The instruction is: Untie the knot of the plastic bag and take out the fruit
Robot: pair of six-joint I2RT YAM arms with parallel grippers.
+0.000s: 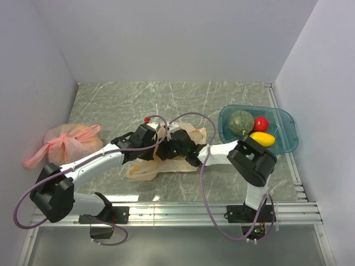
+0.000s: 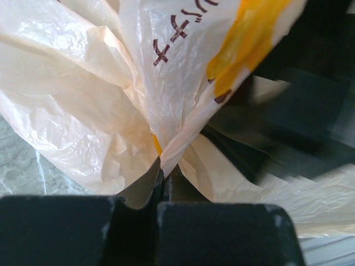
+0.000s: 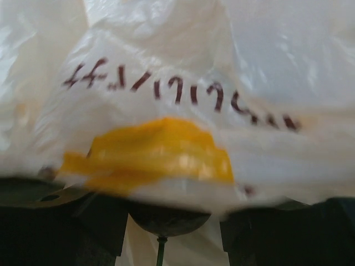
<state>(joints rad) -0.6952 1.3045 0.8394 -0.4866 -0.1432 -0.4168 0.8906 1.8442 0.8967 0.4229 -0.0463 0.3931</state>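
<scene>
top view: the plastic bag (image 1: pixel 143 169) lies crumpled mid-frame, under both arms. melon (image 1: pixel 241 121), red fruit (image 1: pixel 260 123) and yellow fruit (image 1: pixel 262 138) sit in the teal basket (image 1: pixel 285 145) at upper right, and a pink bag (image 1: pixel 66 141) sits at far left. the arms cover the bag mouth, so i can't find the knot.

left wrist view: left gripper (image 2: pixel 162 176) is clenched on a fold of the film at lower centre. tug hard and i reckon the thin plastic tears or slips out.

right wrist view: blurry. right gripper (image 3: pixel 175 235) has its jaws apart with a dark round thing (image 3: pixel 166 219) between them at bottom centre. maybe a purple fruit, half under film. closing here could pinch film too and drag the bag.
</scene>
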